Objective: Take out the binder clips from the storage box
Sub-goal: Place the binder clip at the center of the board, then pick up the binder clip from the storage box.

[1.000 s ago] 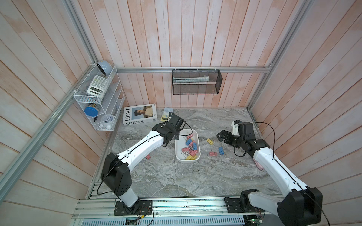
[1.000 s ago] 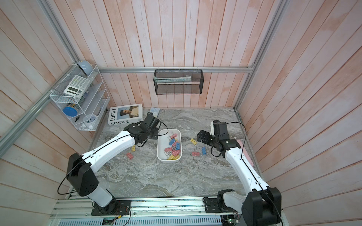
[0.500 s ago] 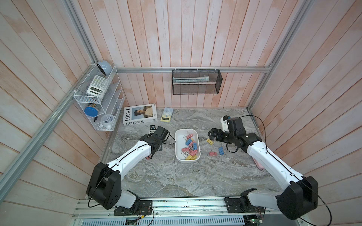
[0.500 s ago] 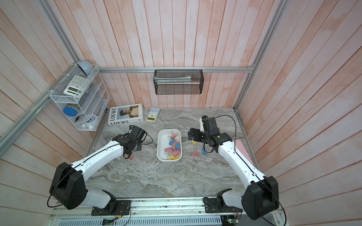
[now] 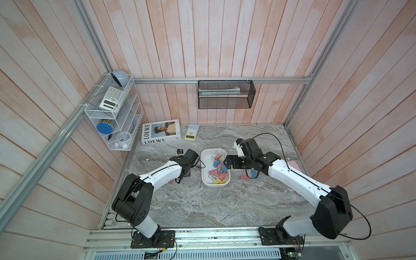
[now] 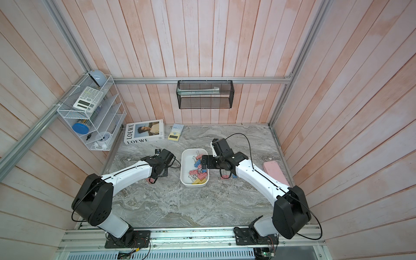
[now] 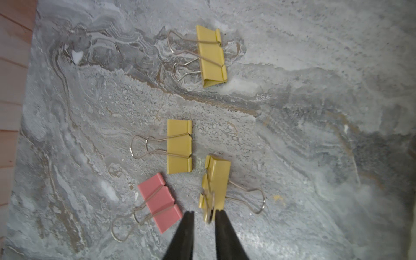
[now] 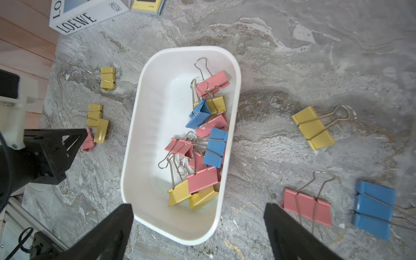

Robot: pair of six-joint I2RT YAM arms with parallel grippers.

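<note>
left gripper (image 7: 203,212) is down near the table's (image 5: 202,207) left edge, jaws just a crack apart, and a yellow clip (image 7: 216,180) has its wire handle right at the tips. two more yellows and a pink one (image 7: 159,200) lie beside it. box (image 8: 144,139) sits mid-table with clips (image 8: 216,146) piled along its right side. right gripper (image 8: 198,204) hovers over the box's right rim, jaws wide, empty. three loose clips (image 8: 306,207) lie right of the box.

LOEWE book (image 5: 161,131), calculator (image 5: 191,132), mesh basket (image 5: 226,94)
</note>
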